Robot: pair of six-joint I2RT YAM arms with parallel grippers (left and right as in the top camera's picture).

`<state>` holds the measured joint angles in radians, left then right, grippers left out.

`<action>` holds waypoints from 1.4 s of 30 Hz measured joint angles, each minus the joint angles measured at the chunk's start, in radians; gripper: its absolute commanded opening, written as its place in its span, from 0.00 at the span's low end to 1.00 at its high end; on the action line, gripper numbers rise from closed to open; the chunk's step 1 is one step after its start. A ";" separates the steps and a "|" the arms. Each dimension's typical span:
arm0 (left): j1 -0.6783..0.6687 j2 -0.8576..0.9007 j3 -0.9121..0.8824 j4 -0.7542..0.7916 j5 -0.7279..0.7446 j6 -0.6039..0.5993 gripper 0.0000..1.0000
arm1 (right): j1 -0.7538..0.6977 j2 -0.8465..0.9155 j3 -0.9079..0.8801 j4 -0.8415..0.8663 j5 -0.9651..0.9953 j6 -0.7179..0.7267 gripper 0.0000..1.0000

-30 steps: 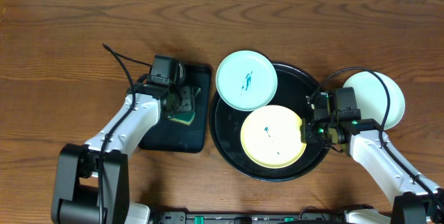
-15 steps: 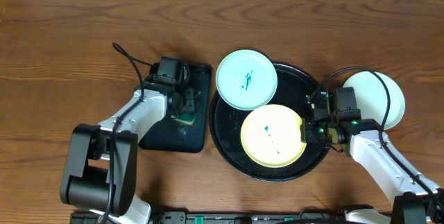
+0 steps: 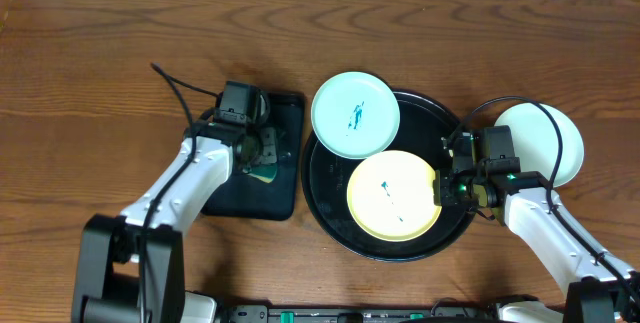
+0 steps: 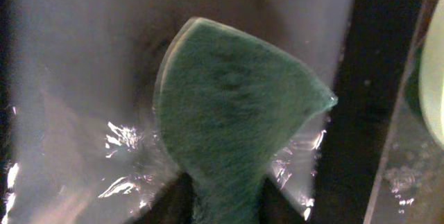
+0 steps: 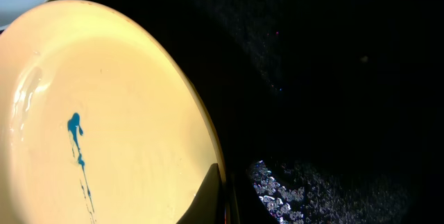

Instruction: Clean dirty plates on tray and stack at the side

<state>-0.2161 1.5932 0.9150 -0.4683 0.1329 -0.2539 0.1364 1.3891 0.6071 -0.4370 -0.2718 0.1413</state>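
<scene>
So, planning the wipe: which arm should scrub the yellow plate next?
Left, probably. The left end effector holds the sponge over the small tray; the right end effector grips the rim of the yellow plate, steadying it.

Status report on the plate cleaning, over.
Left end effector shut on sponge. Right end effector shut on yellow plate, smudged, on tray. Nothing blocking.

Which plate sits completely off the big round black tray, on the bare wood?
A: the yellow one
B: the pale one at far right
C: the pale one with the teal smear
B: the pale plate at far right lies on the wooden table beside the round tray, while the yellow plate and the smeared plate rest on it.
</scene>
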 measured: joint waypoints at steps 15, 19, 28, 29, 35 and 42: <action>0.000 -0.011 -0.010 0.002 -0.005 0.003 0.54 | 0.001 0.000 0.000 0.000 0.000 0.000 0.01; 0.000 -0.011 -0.010 0.025 -0.005 0.003 0.52 | 0.002 0.000 0.000 0.000 0.001 0.000 0.01; 0.000 0.072 -0.010 0.051 -0.001 0.005 0.26 | 0.008 0.000 0.000 0.000 0.003 0.000 0.01; 0.000 0.086 -0.010 0.058 0.000 0.002 0.21 | 0.008 0.000 0.000 0.000 0.003 0.000 0.01; 0.000 0.107 -0.010 0.069 0.008 0.000 0.07 | 0.008 0.000 0.000 -0.002 0.003 0.000 0.01; 0.009 0.091 -0.010 0.054 0.019 0.000 0.07 | 0.008 0.000 0.000 -0.005 0.003 0.000 0.01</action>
<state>-0.2073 1.6844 0.9047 -0.4145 0.1520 -0.2539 0.1444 1.3891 0.6071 -0.4416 -0.2684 0.1413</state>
